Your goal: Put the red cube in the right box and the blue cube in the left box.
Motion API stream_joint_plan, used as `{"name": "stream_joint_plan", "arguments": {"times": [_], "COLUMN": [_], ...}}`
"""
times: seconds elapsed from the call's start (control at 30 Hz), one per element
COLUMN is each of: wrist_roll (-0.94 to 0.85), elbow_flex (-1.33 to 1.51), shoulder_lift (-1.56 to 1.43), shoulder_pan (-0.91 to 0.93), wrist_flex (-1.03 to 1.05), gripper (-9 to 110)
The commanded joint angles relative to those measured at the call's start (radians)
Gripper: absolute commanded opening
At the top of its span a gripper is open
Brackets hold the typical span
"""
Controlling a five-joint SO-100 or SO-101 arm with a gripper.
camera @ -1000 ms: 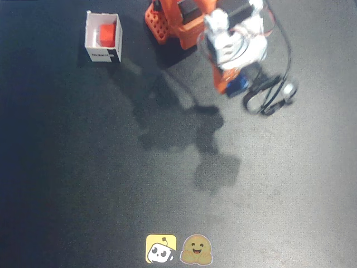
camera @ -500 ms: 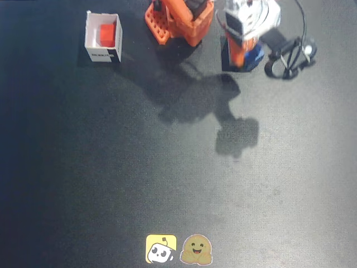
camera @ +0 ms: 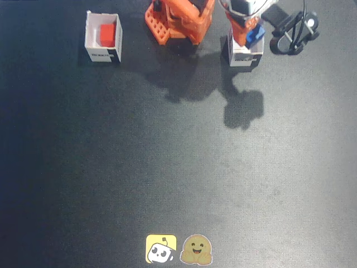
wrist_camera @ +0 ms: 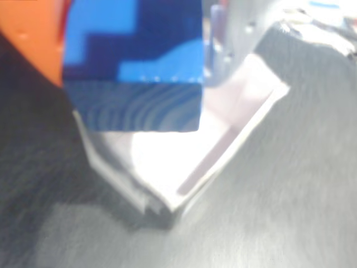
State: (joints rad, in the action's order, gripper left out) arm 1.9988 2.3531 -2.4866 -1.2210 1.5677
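Note:
The red cube (camera: pixel 107 34) lies inside the white box (camera: pixel 102 38) at the upper left of the fixed view. My gripper (camera: pixel 249 34) hangs over the other white box (camera: pixel 244 56) at the upper right, shut on the blue cube (camera: pixel 256 34). In the wrist view the blue cube (wrist_camera: pixel 134 61) fills the upper left, held between an orange finger (wrist_camera: pixel 33 39) and a grey finger (wrist_camera: pixel 234 39), just above the open white box (wrist_camera: pixel 223 145). The cube sits above the box's opening, not touching its floor.
The orange arm base (camera: pixel 178 19) stands between the two boxes at the top edge. A black cable loop (camera: pixel 293 33) lies to the right of the right-hand box. Two stickers (camera: pixel 178 249) sit at the bottom centre of the dark mat.
My gripper has carried the blue cube up and right in the fixed view, from the open mat to above the right-hand box. The red cube has stayed in its box.

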Motion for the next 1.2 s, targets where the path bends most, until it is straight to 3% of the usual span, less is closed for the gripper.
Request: {"name": "stream_joint_plan", "arguments": {"times": [0.0, 0.67, 1.17], "wrist_roll": [0.028, 0.006, -0.002], "elbow_flex": [0.009, 0.089, 0.092], "shoulder_lift": [-0.069, -0.087, -0.097], "shoulder_pan": [-0.043, -0.054, -0.052], "wrist_flex": [0.009, -0.055, -0.083], "gripper": [12, 12, 20]}}
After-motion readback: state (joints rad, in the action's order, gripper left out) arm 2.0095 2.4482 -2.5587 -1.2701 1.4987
